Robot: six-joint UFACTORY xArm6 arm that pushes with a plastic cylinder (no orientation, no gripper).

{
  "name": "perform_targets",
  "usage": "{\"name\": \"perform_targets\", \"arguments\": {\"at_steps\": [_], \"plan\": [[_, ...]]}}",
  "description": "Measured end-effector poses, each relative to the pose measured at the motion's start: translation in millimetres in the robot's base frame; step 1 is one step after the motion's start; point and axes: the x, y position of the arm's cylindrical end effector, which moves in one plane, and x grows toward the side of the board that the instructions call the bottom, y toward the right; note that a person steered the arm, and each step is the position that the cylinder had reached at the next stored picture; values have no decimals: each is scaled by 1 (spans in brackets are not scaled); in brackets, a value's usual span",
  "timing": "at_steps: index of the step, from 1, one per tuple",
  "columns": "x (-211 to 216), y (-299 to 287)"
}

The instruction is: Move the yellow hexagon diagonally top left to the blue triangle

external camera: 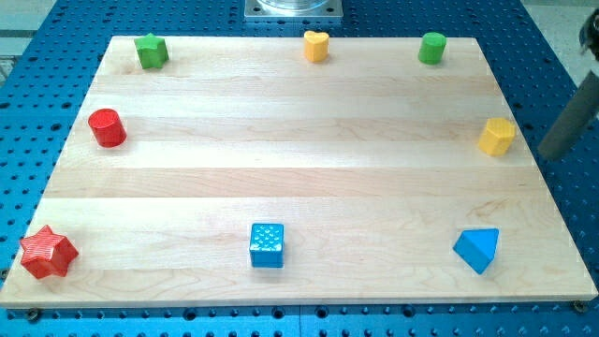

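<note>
The yellow hexagon sits close to the desk's right edge in the view, about halfway up. The blue triangle lies well below it, near the bottom right corner and slightly to the view's left. The hexagon is therefore above the triangle but not to its upper left.

There is no claw on this arm, so there is nothing to be open or closed, only a dark rod coming in from the right edge of the view. My tip hangs just beyond the desk's right edge, beside the hexagon but apart from it, and a little lower.

Several things could go wrong from here. Because the hexagon is so near the edge, a push that is off centre could spin it or slide it off the board instead of moving it leftward. As the tip sits lower than the hexagon's middle, a straight sweep to the left would probably clip the lower corner and send the block toward the view's top. Pushing too far down could drive the hexagon into the triangle and shift it. The blue cube and the other blocks are well apart from this corner, so I judge them to be no risk.
</note>
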Motion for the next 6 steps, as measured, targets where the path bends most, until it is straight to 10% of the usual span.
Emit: {"name": "perform_targets", "arguments": {"at_steps": [2,3,6], "plan": [[27,-118],[29,-50],[3,-134]]}}
